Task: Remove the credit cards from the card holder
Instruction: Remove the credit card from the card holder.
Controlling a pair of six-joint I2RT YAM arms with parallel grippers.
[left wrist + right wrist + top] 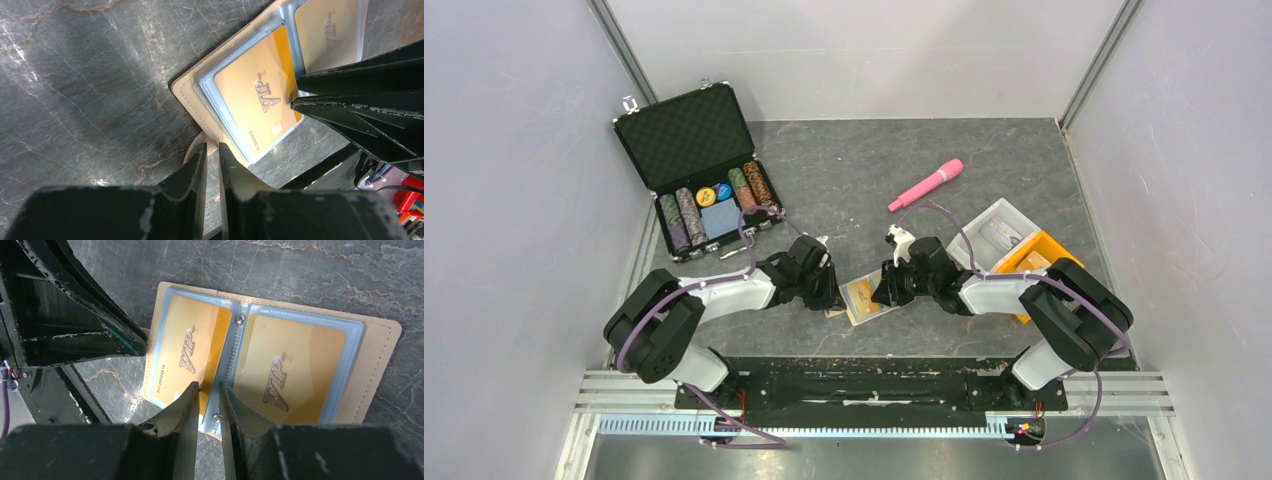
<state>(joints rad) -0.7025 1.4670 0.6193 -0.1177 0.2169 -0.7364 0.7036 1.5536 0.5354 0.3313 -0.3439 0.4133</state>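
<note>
The card holder [861, 312] lies open and flat on the table between my two grippers, with its tan border [375, 355] and pale blue sleeves facing up. Two gold VIP credit cards sit in the sleeves, one on the left [185, 350] and one on the right [295, 360]. The left card [255, 100] has slid partly out toward the spine, so its orange edge shows. My left gripper [829, 292] is almost shut, and its tips [212, 145] rest on the holder's snap tab at the corner [187, 90]. My right gripper [884, 290] is almost shut, and its tips [210, 385] rest on that orange edge.
An open black poker-chip case [699, 175] stands at the back left. A pink pen-like object [926, 185] lies at the back centre. A clear tray [1002, 232] and an orange tray [1039, 262] sit just behind my right arm.
</note>
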